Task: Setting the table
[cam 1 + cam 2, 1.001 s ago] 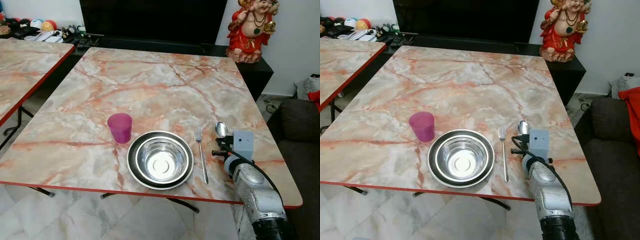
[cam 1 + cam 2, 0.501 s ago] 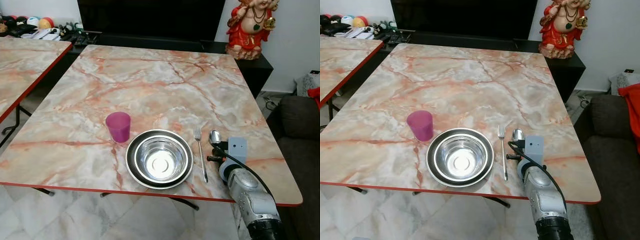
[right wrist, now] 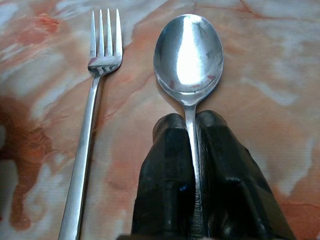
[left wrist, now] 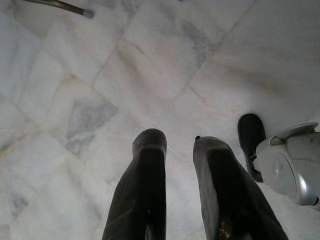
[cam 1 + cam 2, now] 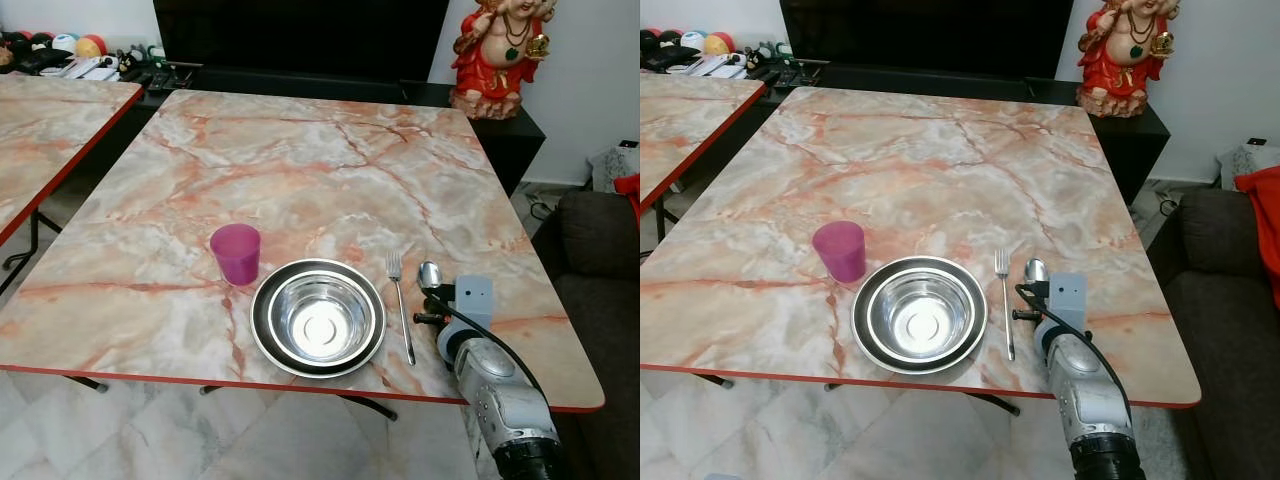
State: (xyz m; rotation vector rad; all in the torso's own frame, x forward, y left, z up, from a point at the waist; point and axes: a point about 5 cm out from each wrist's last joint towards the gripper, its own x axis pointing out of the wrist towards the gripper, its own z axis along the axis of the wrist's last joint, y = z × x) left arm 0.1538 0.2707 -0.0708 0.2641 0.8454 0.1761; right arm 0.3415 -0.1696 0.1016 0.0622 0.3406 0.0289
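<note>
A steel bowl point(image 5: 319, 320) sits in a dark plate near the marble table's point(image 5: 300, 170) front edge. To its left stands a purple cup point(image 5: 236, 253). A fork point(image 5: 401, 308) lies just right of the bowl. My right gripper point(image 3: 189, 131) is shut on the handle of a spoon point(image 3: 188, 55), whose bowl point(image 5: 430, 275) rests on the table just right of the fork point(image 3: 92, 100). My left gripper point(image 4: 177, 145) hangs over the white floor tiles with a small gap between its fingers.
A second marble table point(image 5: 40, 130) stands to the left. A red figurine point(image 5: 495, 55) and a dark cabinet point(image 5: 300, 45) are behind the table. A dark sofa point(image 5: 605, 270) is on the right. Small items point(image 5: 70, 55) lie at the back left.
My right gripper has come down with the spoon, which now lies beside the fork. The camera view shifted slightly.
</note>
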